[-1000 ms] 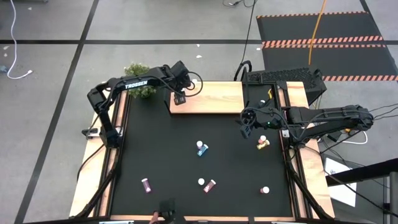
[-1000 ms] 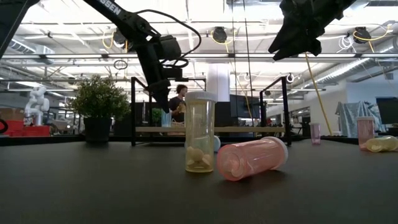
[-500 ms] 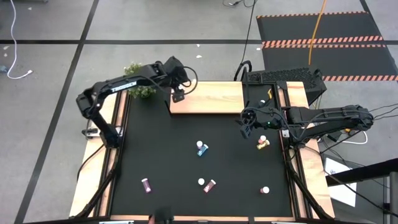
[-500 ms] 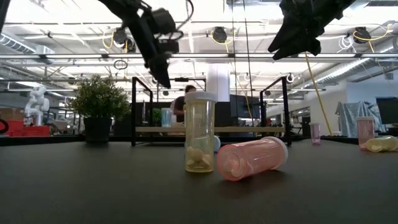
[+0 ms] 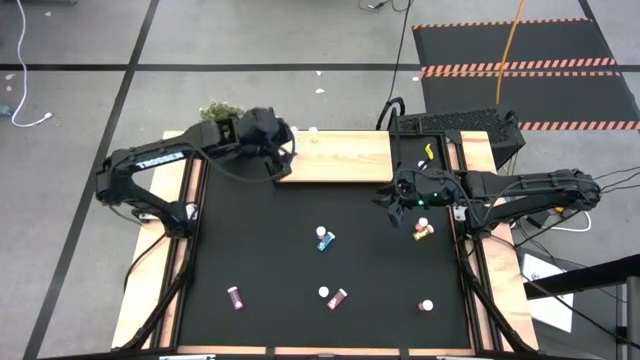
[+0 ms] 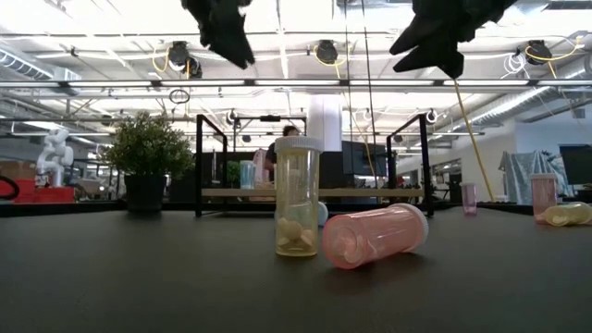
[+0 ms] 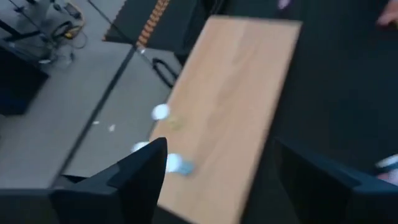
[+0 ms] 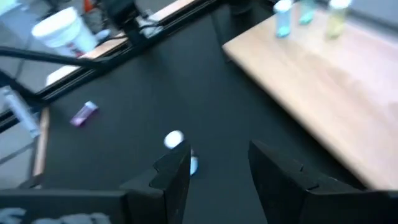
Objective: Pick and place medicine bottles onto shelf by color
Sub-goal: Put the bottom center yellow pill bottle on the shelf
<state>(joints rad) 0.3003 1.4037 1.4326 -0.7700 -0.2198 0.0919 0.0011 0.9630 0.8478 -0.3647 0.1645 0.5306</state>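
My left pincer (image 5: 283, 150) hangs above the left end of the shelf (image 5: 345, 157), its fingers (image 7: 140, 177) spread wide with nothing between them. My right pincer (image 5: 388, 202) hovers over the black bench (image 5: 260, 240) just off the shelf's right end, fingers parted and empty. Three medicine bottles (image 8: 306, 14) stand on the shelf. A blue bottle (image 5: 323, 239) lies mid-bench, a yellow bottle (image 5: 423, 230) near the right pincer, a pink bottle (image 5: 338, 298) nearer the front.
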